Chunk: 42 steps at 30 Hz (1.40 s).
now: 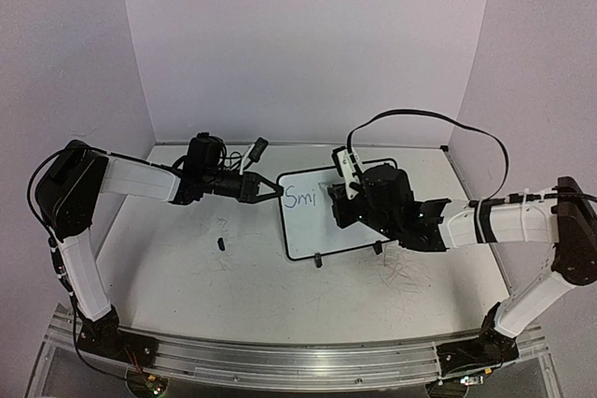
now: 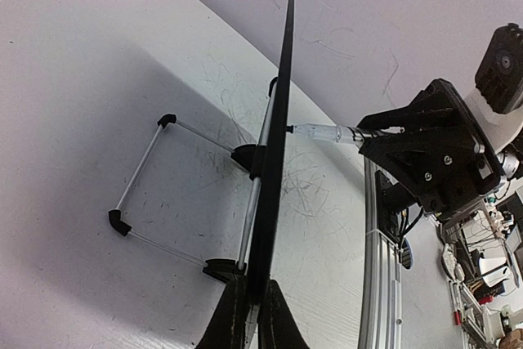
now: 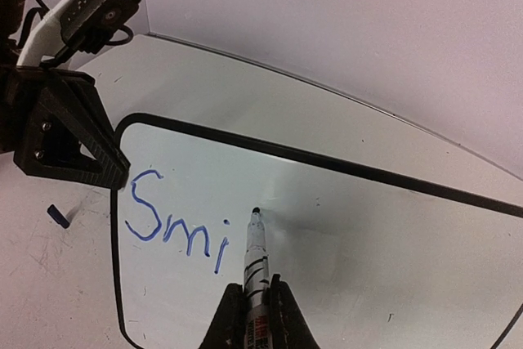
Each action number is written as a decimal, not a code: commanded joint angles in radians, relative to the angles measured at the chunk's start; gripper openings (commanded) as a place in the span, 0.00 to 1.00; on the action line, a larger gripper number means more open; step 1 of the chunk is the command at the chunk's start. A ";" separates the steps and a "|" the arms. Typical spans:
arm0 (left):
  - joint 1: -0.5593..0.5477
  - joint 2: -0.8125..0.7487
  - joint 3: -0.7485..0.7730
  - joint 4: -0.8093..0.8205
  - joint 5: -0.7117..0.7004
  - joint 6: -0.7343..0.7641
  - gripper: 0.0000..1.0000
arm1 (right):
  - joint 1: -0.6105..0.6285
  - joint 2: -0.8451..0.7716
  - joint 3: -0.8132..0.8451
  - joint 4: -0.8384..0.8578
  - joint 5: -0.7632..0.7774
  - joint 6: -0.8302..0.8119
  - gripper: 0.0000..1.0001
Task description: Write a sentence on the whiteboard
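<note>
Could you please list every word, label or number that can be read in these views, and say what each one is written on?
"Smi": blue handwriting on the left part of the whiteboard, with nothing written after it yet.
Print on the barrel of the marker: red and black marks, too blurred to read.
Clutter at the right edge of the left wrist view: too small to read.
No other text shows.

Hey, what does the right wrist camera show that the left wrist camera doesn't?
Only right wrist: the whiteboard face-on, with blue letters "Smi". Only left wrist: the board edge-on, its wire stand behind. Both: the marker in the right fingers, and the left fingers clamping the board's edge.
</note>
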 commanded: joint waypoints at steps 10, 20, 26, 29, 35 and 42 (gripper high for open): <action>0.002 -0.025 0.011 -0.002 0.034 -0.002 0.00 | -0.001 0.004 0.012 0.013 0.026 0.009 0.00; 0.001 -0.024 0.012 -0.002 0.034 -0.002 0.00 | 0.002 -0.014 -0.026 -0.008 0.007 0.035 0.00; 0.001 -0.023 0.011 -0.002 0.034 -0.002 0.00 | 0.004 -0.020 -0.041 -0.017 -0.002 0.045 0.00; 0.002 -0.023 0.011 -0.002 0.035 -0.002 0.00 | 0.005 -0.021 -0.049 -0.020 -0.007 0.053 0.00; 0.002 -0.023 0.011 -0.002 0.034 -0.002 0.00 | 0.010 -0.022 -0.067 -0.026 -0.013 0.070 0.00; 0.002 -0.020 0.011 -0.002 0.034 -0.002 0.00 | 0.015 -0.026 -0.082 -0.028 -0.013 0.080 0.00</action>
